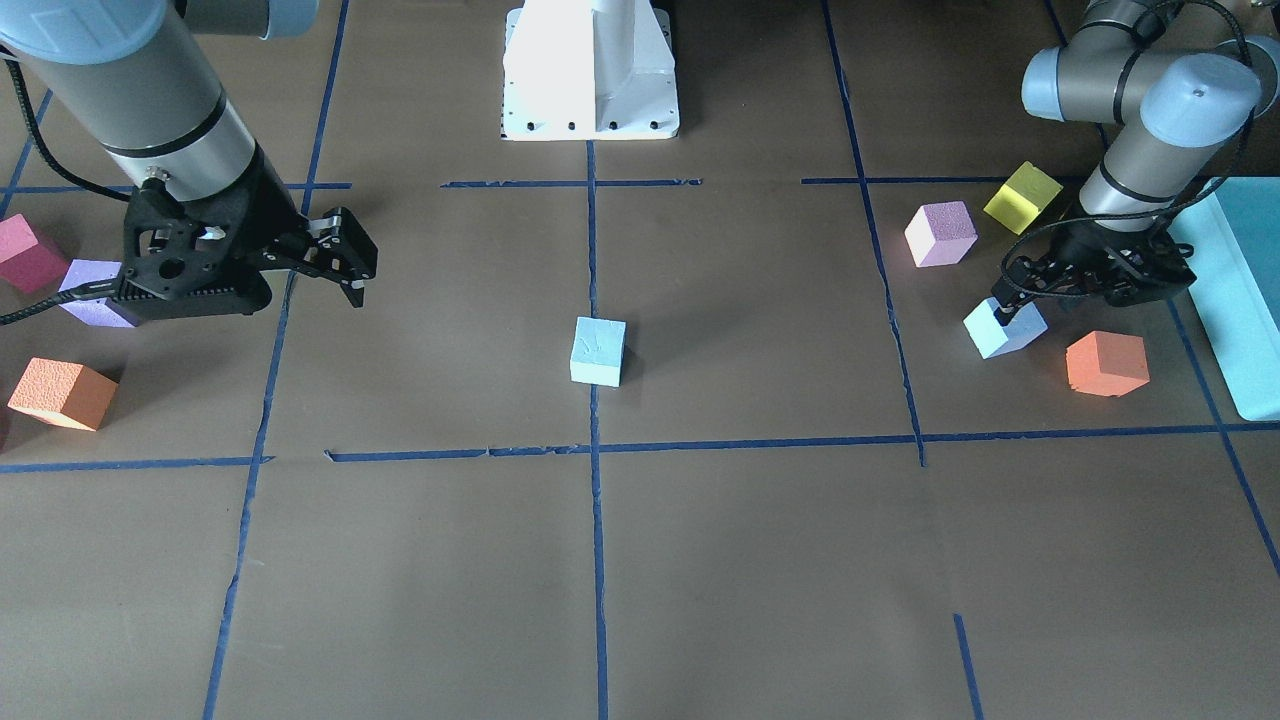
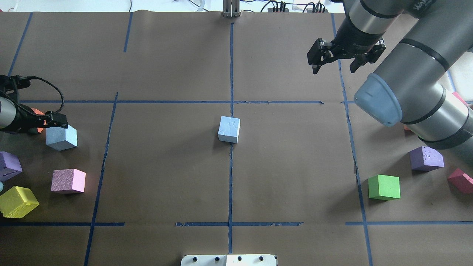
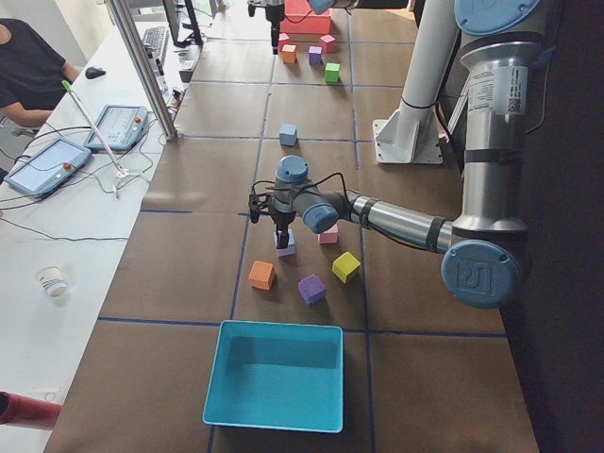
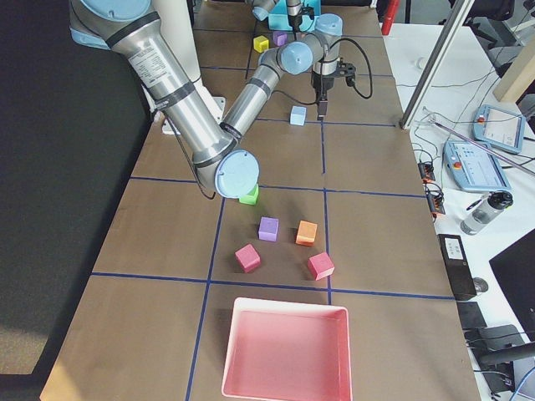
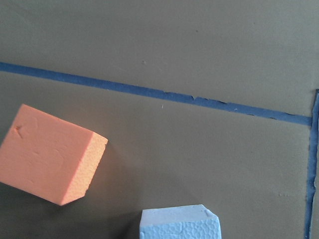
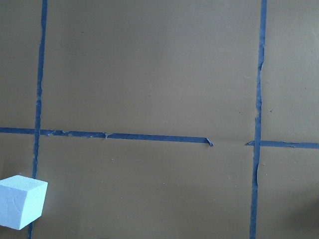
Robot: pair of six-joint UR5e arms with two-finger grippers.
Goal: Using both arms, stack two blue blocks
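Observation:
One blue block (image 1: 598, 351) lies alone on the centre tape line, also in the overhead view (image 2: 229, 129) and at the right wrist view's lower left (image 6: 20, 201). The second blue block (image 1: 1005, 328) sits on the table among other cubes on my left side, and shows overhead (image 2: 61, 137) and at the left wrist view's bottom edge (image 5: 179, 224). My left gripper (image 1: 1008, 305) is low at this block's upper edge, looks open and holds nothing. My right gripper (image 2: 334, 66) hangs open and empty, away from the centre block.
An orange cube (image 1: 1105, 362), a purple cube (image 1: 940, 234) and a yellow cube (image 1: 1022, 197) crowd the second blue block. The teal box (image 1: 1240, 290) stands beside them. Green (image 2: 384, 187), purple (image 2: 426, 158) and red cubes lie on my right. The white pedestal (image 1: 590, 70) stands at the table's near edge.

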